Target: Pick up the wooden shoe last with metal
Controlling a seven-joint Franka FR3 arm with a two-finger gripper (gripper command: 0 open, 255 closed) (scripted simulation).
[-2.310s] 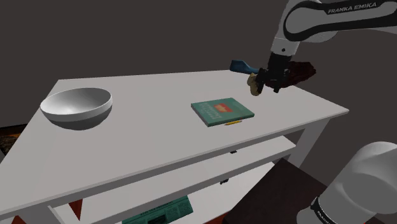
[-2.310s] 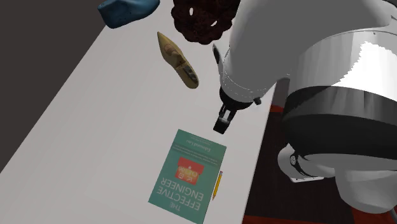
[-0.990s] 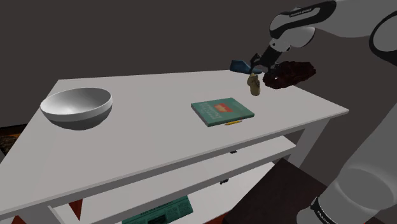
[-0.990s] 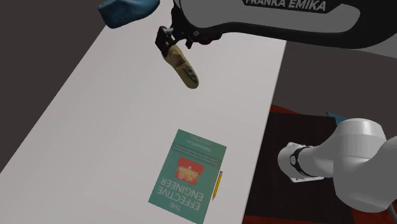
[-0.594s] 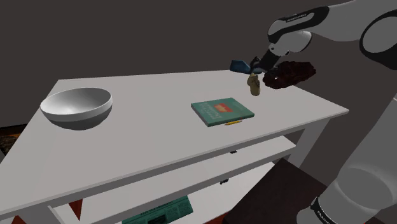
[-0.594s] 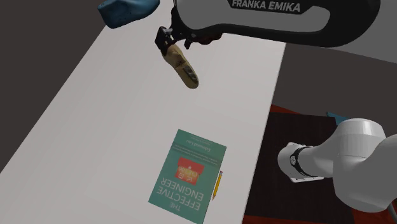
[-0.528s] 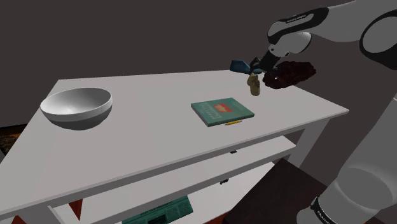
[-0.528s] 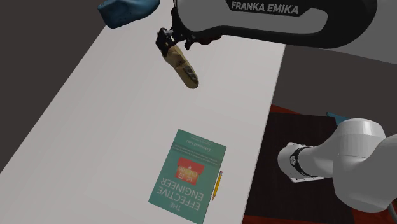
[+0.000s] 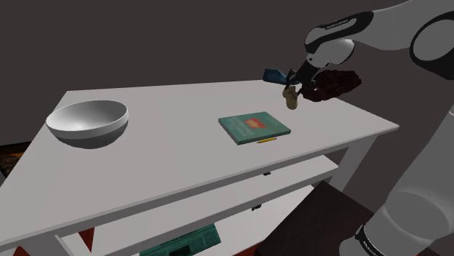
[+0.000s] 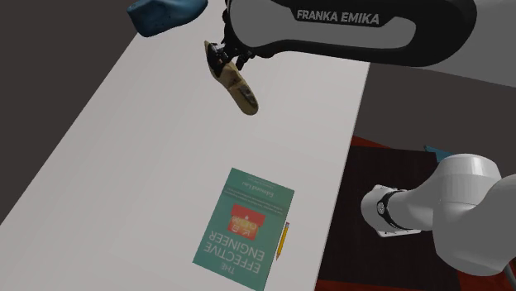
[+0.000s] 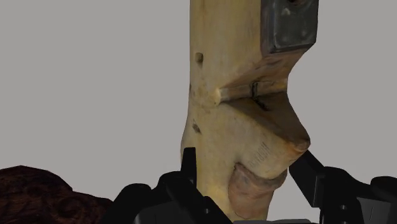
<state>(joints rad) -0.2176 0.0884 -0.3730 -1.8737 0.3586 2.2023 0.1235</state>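
The gripper (image 11: pixel 248 172) was closed on the far end of the wooden shoe last (image 11: pixel 235 108), probably because that narrower end fitted between its fingers. The last lay on the table (image 10: pixel 124 165), its metal-capped end pointing toward the camera.

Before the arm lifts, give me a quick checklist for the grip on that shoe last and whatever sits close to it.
1. Gripper straddles the shoe last: ok, one finger on each side of its rounded end.
2. Both fingers touch the last: ok, as far as the wrist view shows.
3. Last off the table: not ok, it appears to lie on the surface.
4. Dark brown lumpy object clear of the hand: cannot tell, it sits right beside the gripper.
5. Blue object apart from the last: ok.
6. Book out of the way: ok, well away down the table.
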